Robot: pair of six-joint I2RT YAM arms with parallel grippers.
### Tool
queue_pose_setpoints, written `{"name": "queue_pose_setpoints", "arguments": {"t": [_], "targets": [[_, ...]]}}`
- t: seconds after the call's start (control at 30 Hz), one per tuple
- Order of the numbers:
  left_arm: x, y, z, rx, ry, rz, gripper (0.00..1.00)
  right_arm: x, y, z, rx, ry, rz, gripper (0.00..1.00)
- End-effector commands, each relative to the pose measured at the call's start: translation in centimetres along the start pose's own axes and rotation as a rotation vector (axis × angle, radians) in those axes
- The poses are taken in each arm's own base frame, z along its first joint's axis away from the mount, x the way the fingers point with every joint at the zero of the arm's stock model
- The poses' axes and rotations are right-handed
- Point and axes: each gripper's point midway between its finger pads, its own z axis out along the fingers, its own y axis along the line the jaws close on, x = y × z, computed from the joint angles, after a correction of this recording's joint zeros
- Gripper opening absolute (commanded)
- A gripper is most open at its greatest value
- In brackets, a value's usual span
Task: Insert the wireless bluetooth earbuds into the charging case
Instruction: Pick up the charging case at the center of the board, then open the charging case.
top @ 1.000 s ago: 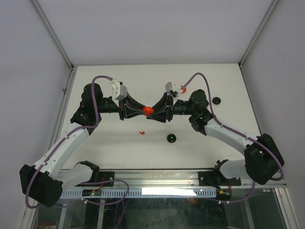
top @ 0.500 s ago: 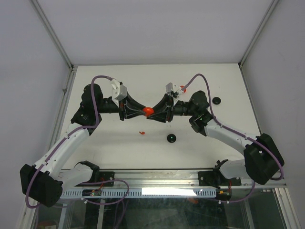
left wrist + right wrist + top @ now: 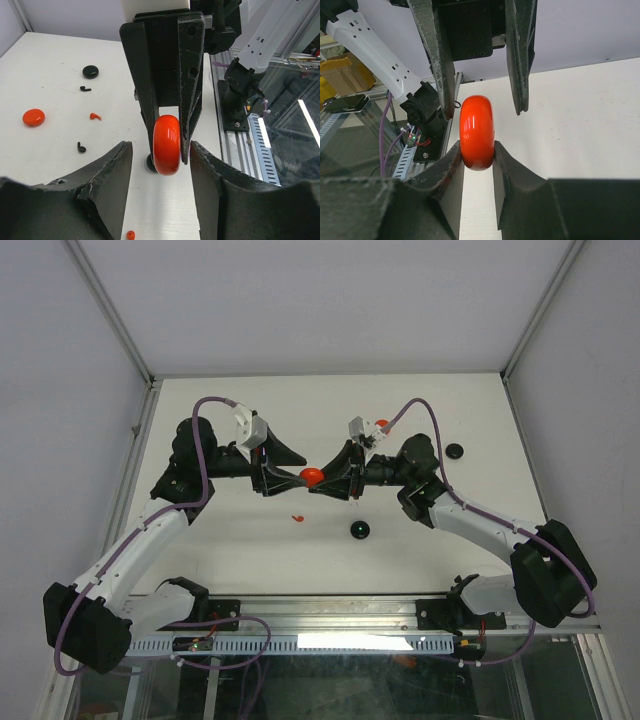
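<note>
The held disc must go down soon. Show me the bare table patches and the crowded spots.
Bare: the table's far-left strip behind the left gripper, and the near strip between the black disc and the rail. Crowded: below the right gripper's red disc, where a red earbud lies.

Glossy red charging case (image 3: pixel 166 145), white table (image 3: pixel 50 65), perhaps orange earbud (image 3: pixel 95 116)

Charging case (image 3: pixel 311 475) between left tool (image 3: pixel 299 472), right tool (image 3: pixel 322 480); earbud (image 3: pixel 297 517) on table (image 3: pixel 250 410)
</note>
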Motion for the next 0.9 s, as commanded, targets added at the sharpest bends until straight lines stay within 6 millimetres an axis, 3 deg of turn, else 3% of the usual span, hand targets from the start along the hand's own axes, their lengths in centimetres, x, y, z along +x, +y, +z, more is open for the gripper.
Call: {"name": "queue_pose_setpoints", "arguments": {"t": [0.0, 0.27, 0.87], "targets": [[-0.5, 0.2, 0.4, 0.009, -0.022, 0.029, 0.51, -2.4, 0.7, 0.0, -0.003, -0.063, -0.08, 0.0], [0.1, 0.7, 0.7, 0.01, -0.01, -0.013, 0.52, -2.2, 0.5, 0.0, 0.0, -0.063, -0.076, 0.0], [-1.0, 2.8, 0.5, -0.137, -0.049, -0.105, 0.51, -1.5, 1.3, -0.6, -0.001, -0.051, -0.065, 0.0]]}}
